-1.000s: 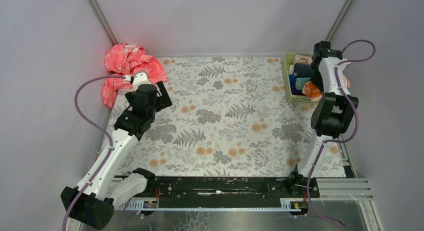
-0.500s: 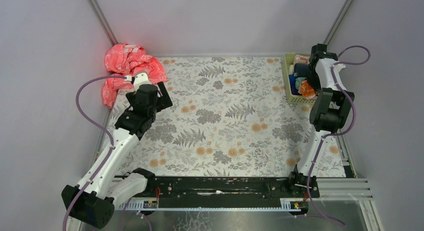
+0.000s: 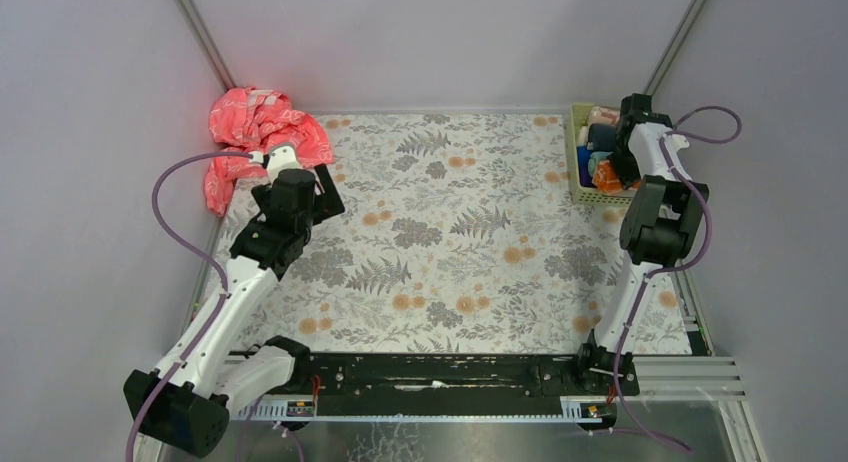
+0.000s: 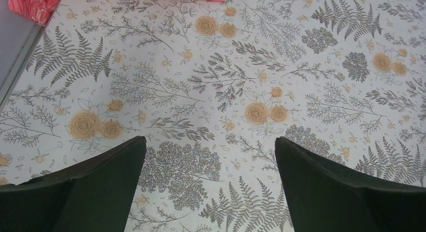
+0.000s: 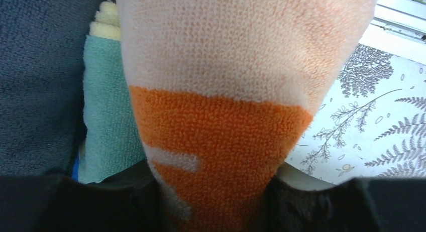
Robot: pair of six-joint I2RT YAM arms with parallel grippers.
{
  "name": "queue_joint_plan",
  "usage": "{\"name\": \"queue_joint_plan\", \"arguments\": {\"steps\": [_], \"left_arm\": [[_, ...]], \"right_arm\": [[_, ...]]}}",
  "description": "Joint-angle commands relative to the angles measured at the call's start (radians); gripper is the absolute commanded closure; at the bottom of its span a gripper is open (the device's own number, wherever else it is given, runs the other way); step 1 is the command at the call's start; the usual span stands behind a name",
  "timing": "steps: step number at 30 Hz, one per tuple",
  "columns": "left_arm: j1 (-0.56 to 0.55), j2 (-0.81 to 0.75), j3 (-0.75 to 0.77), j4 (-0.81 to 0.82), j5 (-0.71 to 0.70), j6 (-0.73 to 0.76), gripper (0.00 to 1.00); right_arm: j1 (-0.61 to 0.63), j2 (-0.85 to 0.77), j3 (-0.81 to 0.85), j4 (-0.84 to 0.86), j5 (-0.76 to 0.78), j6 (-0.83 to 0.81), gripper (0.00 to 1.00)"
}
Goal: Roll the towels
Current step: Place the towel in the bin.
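As the top view shows, the right claw (image 3: pixel 612 170) is at the basket (image 3: pixel 572 132), far nearer the orange-peach towel (image 3: pixel 606 180) than the left claw (image 3: pixel 322 190). Left wrist: its jaws gape wide over the desk (image 4: pixel 211 81); right wrist: clamped on that towel, long axis straight ahead, teal towel (image 5: pixel 103 121) just beside.

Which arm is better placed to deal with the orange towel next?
Right: the right gripper clamps the orange and peach towel at the basket; the left gripper hangs open across the table.
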State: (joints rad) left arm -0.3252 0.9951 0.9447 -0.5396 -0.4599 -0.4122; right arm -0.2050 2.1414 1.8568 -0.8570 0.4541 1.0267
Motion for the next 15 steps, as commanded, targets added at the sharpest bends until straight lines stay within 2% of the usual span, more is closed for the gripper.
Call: {"name": "queue_joint_plan", "arguments": {"steps": [1,8,15], "left_arm": [[0.007,-0.001,-0.011,0.009,-0.002,0.012,0.0],[0.012,-0.005,-0.012,0.01,0.003,0.012,0.0],[0.02,-0.007,-0.013,0.012,0.011,0.012,0.0]], "right_arm": [[0.003,0.014,-0.147,0.115,-0.049,0.082,1.0],[0.002,0.008,-0.27,0.214,-0.046,0.143,0.99],[0.003,0.04,-0.304,0.3,-0.062,0.193,0.95]]}}
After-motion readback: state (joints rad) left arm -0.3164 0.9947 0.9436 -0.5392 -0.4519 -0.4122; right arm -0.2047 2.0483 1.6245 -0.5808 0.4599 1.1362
